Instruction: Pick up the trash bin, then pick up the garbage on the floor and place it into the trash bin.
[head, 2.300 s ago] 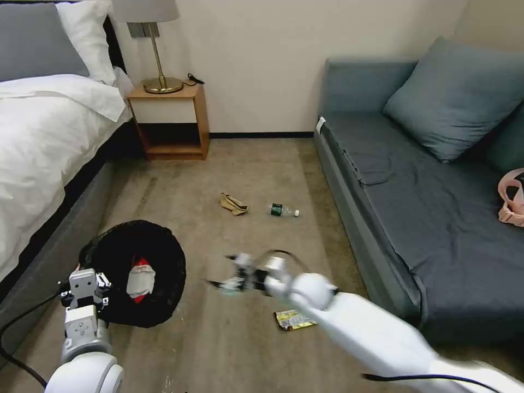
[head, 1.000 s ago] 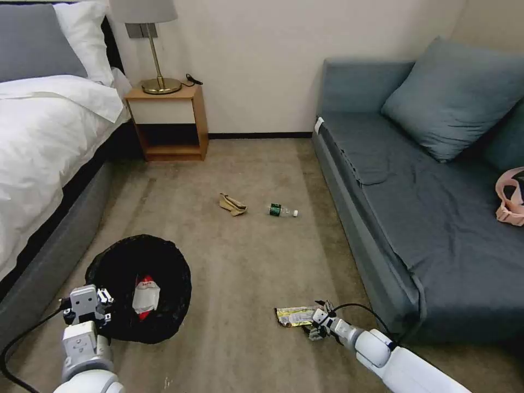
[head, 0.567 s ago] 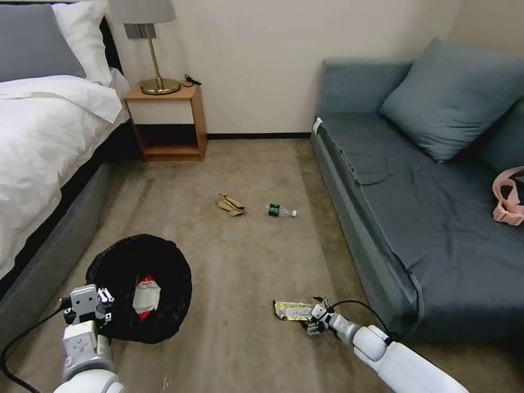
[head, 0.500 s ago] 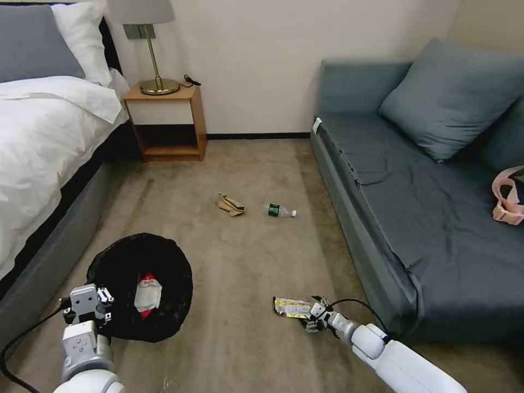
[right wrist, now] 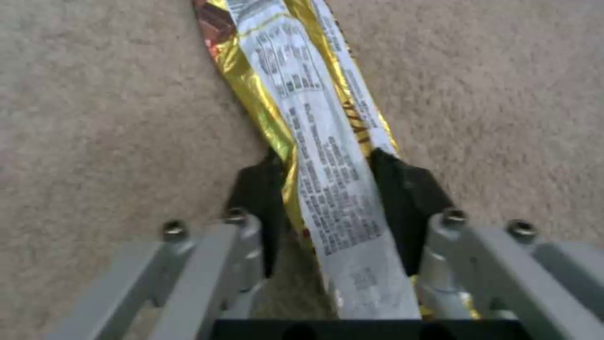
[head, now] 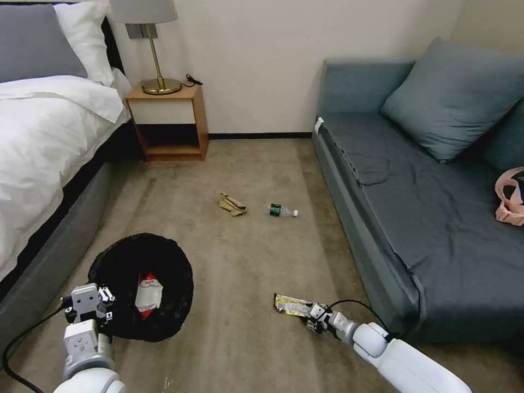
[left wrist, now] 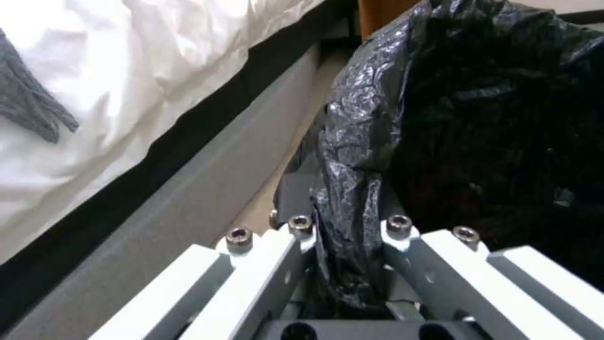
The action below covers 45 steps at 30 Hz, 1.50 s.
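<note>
Clamping the snack wrapper (right wrist: 314, 141) on the floor beside the sofa (head: 415, 218), the right tool (head: 315, 318) is closing on it; the left tool (left wrist: 343, 236) is gripping the trash bin (head: 141, 286) rim beside the bed (head: 49, 153).

a white-sheeted bed (head: 43, 142) ran along nine o'clock, a grey pillow (head: 38, 38) at its head. at eleven o'clock a wooden nightstand (head: 169, 120) carried a brass lamp (head: 155, 49). a blue-grey sofa (head: 415, 202) filled three o'clock, with a matching cushion (head: 456, 95) and a pink item (head: 510, 202) on its seat. beige carpet (head: 245, 164) lay between.
</note>
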Motion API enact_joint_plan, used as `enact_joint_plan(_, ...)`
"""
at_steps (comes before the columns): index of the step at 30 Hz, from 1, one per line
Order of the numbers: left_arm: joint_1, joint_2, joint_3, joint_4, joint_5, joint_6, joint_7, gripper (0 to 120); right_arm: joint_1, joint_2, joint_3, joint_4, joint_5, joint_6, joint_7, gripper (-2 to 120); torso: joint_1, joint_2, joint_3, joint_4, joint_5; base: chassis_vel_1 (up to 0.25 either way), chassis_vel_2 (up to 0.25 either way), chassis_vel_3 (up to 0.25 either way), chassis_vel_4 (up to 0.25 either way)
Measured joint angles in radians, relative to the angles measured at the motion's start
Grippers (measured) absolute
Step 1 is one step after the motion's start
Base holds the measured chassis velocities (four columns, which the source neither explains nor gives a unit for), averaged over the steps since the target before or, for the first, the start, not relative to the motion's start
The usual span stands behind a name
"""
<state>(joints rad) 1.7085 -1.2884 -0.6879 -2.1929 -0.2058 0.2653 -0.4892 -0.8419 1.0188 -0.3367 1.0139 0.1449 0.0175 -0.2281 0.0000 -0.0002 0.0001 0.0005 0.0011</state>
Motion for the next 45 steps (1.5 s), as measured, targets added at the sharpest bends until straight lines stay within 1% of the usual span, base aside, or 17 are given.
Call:
enact_joint_plan(1, 0.000, 0.000, 0.000, 0.000, 0.000, 0.000, 0.000, 4, 0.000, 0.000, 0.000, 0.000, 0.000, 0.000, 0.000, 31, 0.000, 0.000, 0.000, 0.0000, 0.0000, 0.000, 0.000, 0.000, 0.000)
enact_joint_plan(3, -0.001, 0.003, -0.003, 0.003, -0.005, -0.002, 0.000, 4, 0.007, -0.011, 0.000, 0.006, 0.010, -0.011, 0.001, 19, 0.000, 0.000, 0.000, 0.0001, -0.0012, 0.000, 0.000, 0.000, 0.000)
enact_joint_plan(4, -0.001, 0.003, -0.003, 0.003, -0.005, -0.002, 0.000, 4, 0.007, -0.011, 0.000, 0.006, 0.010, -0.011, 0.001, 19, 0.000, 0.000, 0.000, 0.0001, -0.0012, 0.000, 0.000, 0.000, 0.000)
enact_joint_plan(5, -0.001, 0.004, -0.003, 0.004, -0.007, -0.002, 0.001, 4, 0.007, -0.015, 0.000, 0.012, 0.015, -0.016, 0.002, 13, 0.000, 0.000, 0.000, -0.0004, -0.0019, 0.000, 0.000, 0.000, 0.000)
enact_joint_plan(7, -0.002, 0.006, -0.003, 0.005, -0.010, -0.003, 0.002, 4, 0.008, -0.025, -0.001, 0.034, 0.027, -0.025, 0.003, 4, 0.000, 0.000, 0.000, -0.0009, -0.0008, 0.000, 0.000, 0.000, 0.000)
enact_joint_plan(9, -0.005, 0.010, -0.004, 0.005, -0.014, -0.003, 0.002, 4, 0.012, -0.034, -0.001, 0.058, 0.038, -0.032, 0.004, 0, 0.000, 0.000, 0.000, -0.0009, -0.0015, 0.000, 0.000, 0.000, 0.000)
enact_joint_plan(21, -0.008, 0.030, -0.002, 0.010, -0.028, -0.002, 0.014, 4, 0.081, -0.050, 0.004, 0.241, 0.115, -0.087, 0.006, 0, 0.000, 0.000, 0.000, -0.0007, -0.0012, 0.000, 0.000, 0.000, 0.000)
enact_joint_plan(24, -0.017, 0.038, -0.002, 0.016, -0.026, -0.002, 0.020, 4, 0.144, -0.036, 0.002, 0.344, 0.227, -0.097, -0.011, 0, 0.000, 0.000, 0.000, -0.0004, -0.0014, 0.000, 0.000, 0.000, 0.000)
enact_joint_plan(25, -0.017, 0.038, -0.002, 0.016, -0.026, -0.002, 0.020, 4, 0.144, -0.036, 0.002, 0.344, 0.227, -0.097, -0.011, 0, 0.000, 0.000, 0.000, -0.0004, -0.0014, 0.000, 0.000, 0.000, 0.000)
enact_joint_plan(28, -0.023, 0.041, 0.000, 0.008, -0.020, 0.001, 0.021, 4, 0.187, -0.011, 0.002, 0.447, 0.346, -0.126, -0.023, 0, 0.000, 0.000, 0.000, -0.0004, -0.0014, 0.000, 0.000, 0.000, 0.000)
enact_joint_plan(32, -0.024, 0.038, 0.016, -0.004, -0.003, 0.003, 0.025, 4, 0.220, 0.023, -0.006, 0.550, 0.427, -0.155, -0.030, 0, 0.000, 0.000, 0.000, -0.0004, -0.0014, 0.000, 0.000, 0.000, 0.000)
enact_joint_plan(34, -0.034, 0.034, 0.030, -0.008, 0.004, 0.008, 0.026, 4, 0.243, 0.082, -0.012, 0.635, 0.474, -0.165, -0.051, 0, 0.000, 0.000, 0.000, -0.0004, -0.0015, 0.000, 0.000, 0.000, 0.000)
enact_joint_plan(36, -0.040, 0.032, 0.036, -0.009, 0.005, 0.011, 0.025, 4, 0.247, 0.103, -0.016, 0.659, 0.496, -0.168, -0.058, 0, 0.000, 0.000, 0.000, -0.0003, -0.0015, 0.000, 0.000, 0.000, 0.000)
enact_joint_plan(37, -0.053, 0.028, 0.047, -0.015, 0.005, 0.019, 0.024, 4, 0.251, 0.141, -0.029, 0.704, 0.556, -0.178, -0.068, 0, 0.000, 0.000, 0.000, -0.0001, -0.0013, 0.000, 0.000, 0.000, 0.000)
enact_joint_plan(38, -0.053, 0.028, 0.047, -0.015, 0.005, 0.019, 0.024, 4, 0.251, 0.141, -0.029, 0.704, 0.556, -0.178, -0.068, 0, 0.000, 0.000, 0.000, -0.0001, -0.0013, 0.000, 0.000, 0.000, 0.000)
enact_joint_plan(40, -0.068, 0.026, 0.061, -0.025, 0.005, 0.028, 0.022, 4, 0.247, 0.181, -0.058, 0.745, 0.635, -0.195, -0.079, 0, 0.000, 0.000, 0.000, -0.0002, -0.0013, 0.000, 0.000, 0.000, 0.000)
enact_joint_plan(45, -0.073, 0.027, 0.070, -0.033, 0.005, 0.031, 0.032, 4, 0.226, 0.224, -0.100, 0.748, 0.692, -0.200, -0.101, 0, 0.000, 0.000, 0.000, -0.0005, -0.0014, 0.000, 0.000, 0.000, 0.000)
